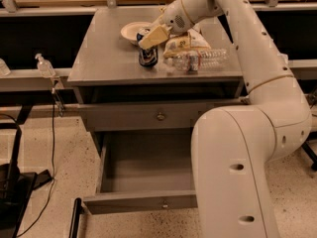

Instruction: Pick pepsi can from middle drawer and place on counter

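We see the risk in the pull-away: the jaws sit at the top of the pepsi can (147, 56), and we cannot tell whether they grip it or have let go. A sideways drag could tip it against the plastic bottle (200, 59) or the bowl (131, 31) close by. The can stands upright on the bench (104, 58), dark blue with a silver rim; the middle drawer (143, 201) hangs open.

We see a white plate (130, 31) left of the gripper (152, 37) — right, a clear bottle (203, 59), perhaps a bag (184, 41).
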`<state>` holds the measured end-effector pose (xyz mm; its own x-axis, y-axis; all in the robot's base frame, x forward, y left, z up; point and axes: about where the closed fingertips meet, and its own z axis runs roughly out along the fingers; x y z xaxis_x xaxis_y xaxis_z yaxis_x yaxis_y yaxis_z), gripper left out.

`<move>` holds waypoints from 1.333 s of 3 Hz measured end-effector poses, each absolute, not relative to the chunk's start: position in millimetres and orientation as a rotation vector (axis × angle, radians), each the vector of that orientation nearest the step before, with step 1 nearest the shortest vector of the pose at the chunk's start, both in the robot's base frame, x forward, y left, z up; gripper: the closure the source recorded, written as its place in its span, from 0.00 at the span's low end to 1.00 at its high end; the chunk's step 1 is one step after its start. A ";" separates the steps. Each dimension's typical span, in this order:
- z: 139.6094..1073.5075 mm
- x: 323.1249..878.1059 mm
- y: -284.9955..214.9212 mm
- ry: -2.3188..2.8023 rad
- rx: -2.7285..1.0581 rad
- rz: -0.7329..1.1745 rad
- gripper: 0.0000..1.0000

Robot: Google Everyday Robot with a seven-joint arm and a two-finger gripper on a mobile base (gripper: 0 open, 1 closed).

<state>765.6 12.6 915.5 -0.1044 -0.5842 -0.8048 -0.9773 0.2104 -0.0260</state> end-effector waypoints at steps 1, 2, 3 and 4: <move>912.9 766.7 16.1 1.782 -1.460 0.712 0.02; 911.7 767.2 17.6 1.782 -1.460 0.714 0.00; 912.1 765.8 20.4 1.717 -1.455 0.770 0.00; 933.2 764.5 13.9 1.555 -1.421 0.817 0.00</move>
